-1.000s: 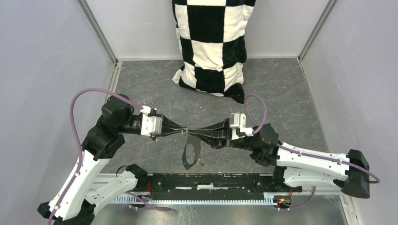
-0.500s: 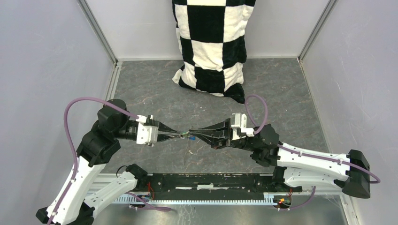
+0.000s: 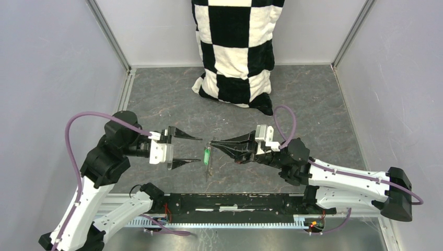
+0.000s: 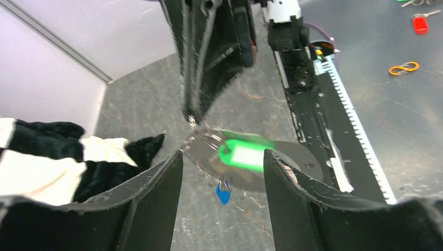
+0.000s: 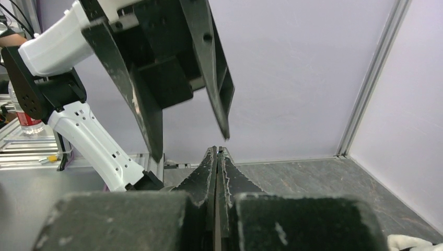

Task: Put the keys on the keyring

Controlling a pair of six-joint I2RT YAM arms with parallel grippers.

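My left gripper (image 3: 200, 149) stands open, a little left of my right gripper (image 3: 211, 142), with nothing in its jaws. The right gripper is shut on the top of the keyring (image 4: 284, 166), a dark strap that hangs below its tip with a thin silver ring. A green key head (image 3: 207, 155) hangs on that ring, blurred. In the left wrist view the green key (image 4: 241, 156) shows between my open left fingers (image 4: 151, 193), with a blue key (image 4: 223, 194) below it. I cannot tell whether the blue key hangs or lies on the table. The right wrist view shows my right gripper (image 5: 217, 149) shut, the strap hidden.
A black-and-white checkered cloth (image 3: 235, 52) leans at the back wall. Grey walls close in the left, right and back. A black rail (image 3: 235, 201) runs along the near edge. Beyond it lie an orange clip (image 4: 403, 68) and a red tag (image 4: 420, 24).
My left gripper has opened and drawn back to the left, letting go of the green key. The key and strap now hang from the shut right gripper, swinging.
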